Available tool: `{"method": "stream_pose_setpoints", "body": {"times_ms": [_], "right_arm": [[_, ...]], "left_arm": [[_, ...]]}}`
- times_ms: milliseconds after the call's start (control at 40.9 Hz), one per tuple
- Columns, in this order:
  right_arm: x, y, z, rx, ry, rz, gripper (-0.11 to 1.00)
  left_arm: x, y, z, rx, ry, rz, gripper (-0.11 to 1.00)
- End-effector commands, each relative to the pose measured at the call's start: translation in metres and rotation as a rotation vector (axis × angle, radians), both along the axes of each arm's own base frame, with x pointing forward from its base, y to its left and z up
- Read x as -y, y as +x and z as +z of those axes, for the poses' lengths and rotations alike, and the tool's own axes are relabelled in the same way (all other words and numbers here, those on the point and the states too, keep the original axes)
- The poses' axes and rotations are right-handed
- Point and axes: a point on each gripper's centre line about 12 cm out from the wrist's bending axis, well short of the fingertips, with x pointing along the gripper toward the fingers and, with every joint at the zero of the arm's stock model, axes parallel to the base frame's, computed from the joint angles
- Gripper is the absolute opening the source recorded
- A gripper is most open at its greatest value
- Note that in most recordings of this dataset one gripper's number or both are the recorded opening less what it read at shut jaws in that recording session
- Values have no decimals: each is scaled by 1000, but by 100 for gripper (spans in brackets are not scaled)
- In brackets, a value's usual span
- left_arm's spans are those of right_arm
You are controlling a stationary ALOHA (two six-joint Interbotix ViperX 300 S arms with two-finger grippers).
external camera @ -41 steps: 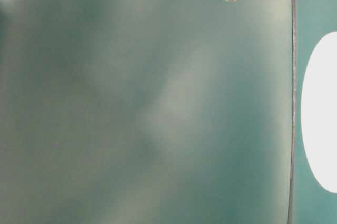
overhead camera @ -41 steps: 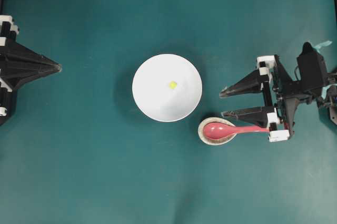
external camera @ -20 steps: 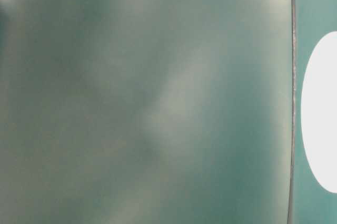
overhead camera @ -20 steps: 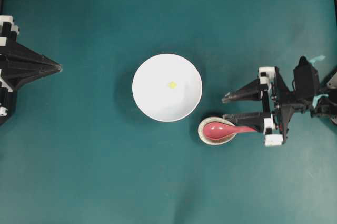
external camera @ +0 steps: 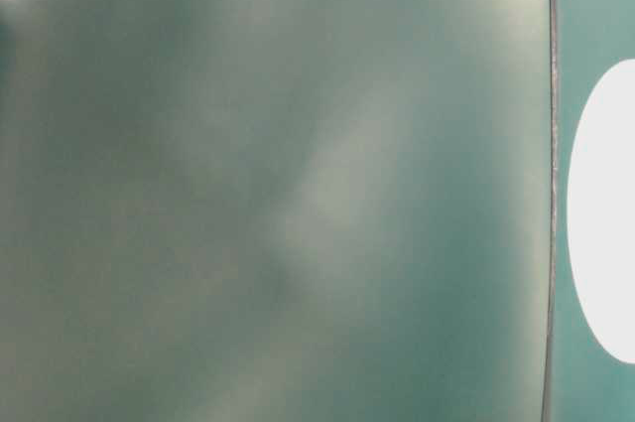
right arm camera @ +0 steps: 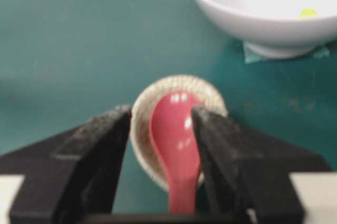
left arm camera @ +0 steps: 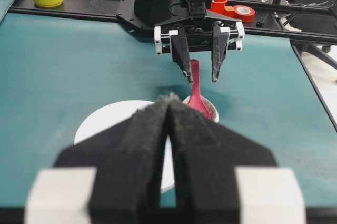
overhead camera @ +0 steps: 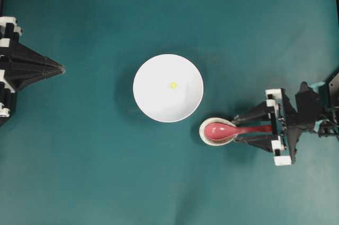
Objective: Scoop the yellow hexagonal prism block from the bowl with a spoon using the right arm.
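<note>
Beside the bowl (overhead camera: 168,88), the right claw (overhead camera: 236,128) stands wide astride the spoon (overhead camera: 233,129) on its rest (overhead camera: 203,132).

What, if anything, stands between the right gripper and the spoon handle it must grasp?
Nothing visible does. The right gripper is open, with one finger on each side of the spoon handle. The spoon's scoop lies in the speckled spoon rest, beside the bowl, which holds the yellow block.

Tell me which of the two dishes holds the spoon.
The small speckled spoon rest, beside the larger white bowl. The pink-red spoon lies scoop-down in it; the bowl holds only the yellow block.
</note>
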Motion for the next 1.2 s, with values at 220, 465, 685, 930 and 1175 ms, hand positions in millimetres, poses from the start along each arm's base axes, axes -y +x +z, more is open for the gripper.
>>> {"method": "stream_pose_setpoints", "body": {"times_ms": [220, 465, 685, 930, 1175], "right_arm": [[-1, -11, -6, -36, -2, -21, 54], [-1, -13, -19, -117, -17, -22, 54], [0, -15, -21, -131, -21, -22, 53], [-1, -14, -21, -132, -19, -17, 52], [-2, -14, -21, -131, -34, -7, 52]], "left_arm": [[0, 3, 10, 26, -8, 1, -1], [0, 3, 9, 25, -9, 1, -1], [0, 3, 10, 26, -9, 1, -1], [0, 3, 10, 26, -9, 1, -1], [0, 3, 10, 26, -9, 1, -1]]}}
